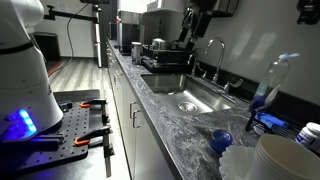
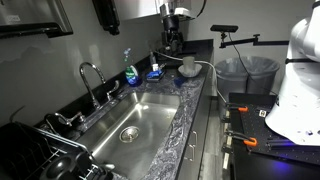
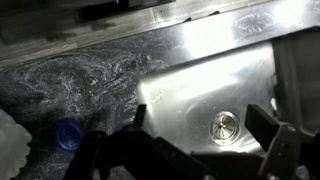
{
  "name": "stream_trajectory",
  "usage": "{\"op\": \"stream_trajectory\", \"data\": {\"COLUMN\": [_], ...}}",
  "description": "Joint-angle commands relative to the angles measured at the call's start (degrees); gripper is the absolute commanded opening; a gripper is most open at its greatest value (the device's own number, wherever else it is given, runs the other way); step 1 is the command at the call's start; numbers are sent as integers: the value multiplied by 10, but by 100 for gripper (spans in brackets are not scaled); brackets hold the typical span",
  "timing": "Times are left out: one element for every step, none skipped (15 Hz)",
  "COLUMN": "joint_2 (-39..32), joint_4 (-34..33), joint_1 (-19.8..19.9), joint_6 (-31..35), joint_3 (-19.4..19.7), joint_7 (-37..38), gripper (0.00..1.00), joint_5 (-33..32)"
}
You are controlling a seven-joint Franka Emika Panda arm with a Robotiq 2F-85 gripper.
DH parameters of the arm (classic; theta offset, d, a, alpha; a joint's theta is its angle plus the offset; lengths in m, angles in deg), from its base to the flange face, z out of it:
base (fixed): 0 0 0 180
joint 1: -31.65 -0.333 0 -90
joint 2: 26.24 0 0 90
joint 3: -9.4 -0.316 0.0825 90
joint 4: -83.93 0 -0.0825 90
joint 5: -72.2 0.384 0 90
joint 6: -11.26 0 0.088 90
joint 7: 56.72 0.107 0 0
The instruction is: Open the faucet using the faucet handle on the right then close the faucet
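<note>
The faucet (image 1: 213, 55) is a tall chrome gooseneck behind the steel sink (image 1: 200, 97); it also shows in an exterior view (image 2: 92, 82). A small faucet handle (image 1: 228, 88) sits by its base on the side towards the bottle, and shows faintly in an exterior view (image 2: 110, 94). My gripper (image 1: 186, 40) hangs high above the counter, well apart from the faucet, and also shows in an exterior view (image 2: 172, 44). In the wrist view the gripper (image 3: 200, 125) is open and empty, looking down on the sink drain (image 3: 225, 125). The faucet is out of the wrist view.
A clear bottle with blue liquid (image 1: 270, 82) (image 2: 128, 70) and stacked white cups (image 1: 270, 160) stand at one end of the marbled counter (image 1: 170, 115). A dish rack (image 1: 165, 55) stands at the other end. A blue object (image 3: 68, 133) lies on the counter.
</note>
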Motion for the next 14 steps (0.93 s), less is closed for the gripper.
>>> {"op": "stream_trajectory", "data": {"joint_2": [-21,-24,-29,-36,-42,-47,-51,-55,-43,-47,-50,-51,-52,-52], "joint_4": [-20,-19,-19,-22,-23,-23,-23,-24,-10,-11,-12,-12,-13,-14], "joint_1": [2,2,2,3,3,3,4,4,4,4,4,4,4,4], "joint_6": [62,85,110,127,147,170,192,207,188,200,204,205,205,205], "joint_3": [-15,-18,-21,-20,-21,-22,-22,-21,-20,-20,-20,-20,-20,-20], "joint_7": [102,128,154,177,203,229,254,268,232,244,250,251,251,251], "gripper": [100,100,100,100,100,100,100,100,100,100,100,100,100,100], "joint_5": [23,28,31,39,43,46,43,39,33,33,33,33,33,33]}}
